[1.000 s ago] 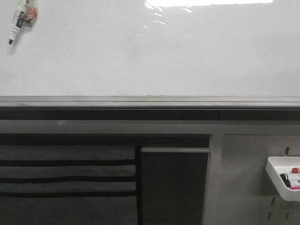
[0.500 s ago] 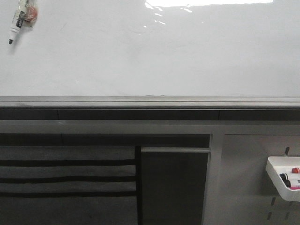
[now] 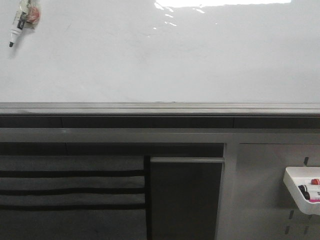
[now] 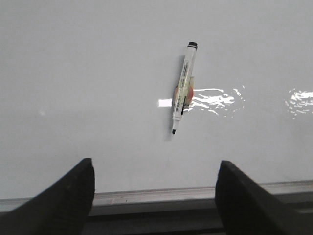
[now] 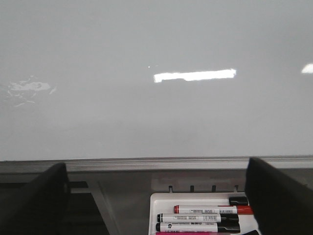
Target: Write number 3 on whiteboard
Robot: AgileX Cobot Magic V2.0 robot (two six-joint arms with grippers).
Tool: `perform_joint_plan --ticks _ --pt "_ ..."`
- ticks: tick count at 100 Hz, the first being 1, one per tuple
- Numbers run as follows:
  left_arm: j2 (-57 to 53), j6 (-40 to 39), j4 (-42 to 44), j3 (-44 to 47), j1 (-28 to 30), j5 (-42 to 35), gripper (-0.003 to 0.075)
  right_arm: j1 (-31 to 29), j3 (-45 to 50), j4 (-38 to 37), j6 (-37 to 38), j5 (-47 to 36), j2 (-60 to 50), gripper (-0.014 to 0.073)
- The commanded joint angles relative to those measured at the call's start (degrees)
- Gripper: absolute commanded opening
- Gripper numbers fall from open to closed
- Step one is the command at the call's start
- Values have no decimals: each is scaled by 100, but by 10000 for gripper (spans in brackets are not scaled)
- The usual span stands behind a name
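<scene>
Left gripper (image 4: 154,193) stands with fingers spread wide apart and nothing between them, facing the whiteboard (image 4: 98,73). Right gripper (image 5: 156,196) is likewise spread and empty, aimed at the board above a white marker tray (image 5: 161,200).

No number 3 is present anywhere on the board; the surface reads blank in all three views, so the writing has not begun.

Key relation: a black marker (image 4: 182,100) clings to the board face on a small clip, directly ahead of the left gripper and slightly towards one finger. Its long axis runs near vertical with a slight tilt, tip pointing down. In the front view it sits at the board's upper left corner (image 3: 19,22), so the left arm is plainly the nearer. Spare markers (image 5: 198,219) lie flat in the tray below the right gripper.

Surface: glossy white, strong glare patches, grey metal rail (image 3: 160,107) along the lower edge. A slotted grey panel (image 3: 265,200) below carries the tray.
</scene>
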Motion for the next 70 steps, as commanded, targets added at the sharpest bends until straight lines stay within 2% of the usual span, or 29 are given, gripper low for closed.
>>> perform_joint_plan --ticks 1,21,35,42,70 --pt "91 -1 -188 -195 -63 -662 482 9 -205 -20 -49 -520 124 654" --pt "462 250 -213 -230 -94 -704 482 153 -417 240 -317 -258 369 654" --pt "1191 658 -213 -368 -369 -497 482 596 -847 1068 -1136 38 780 654" --pt "1647 814 -213 -491 -529 -531 482 866 -1000 1329 -1310 49 975 654" --pt "3696 853 -91 -1176 -793 -1495 482 2026 -1082 1365 -1648 -450 1812 654"
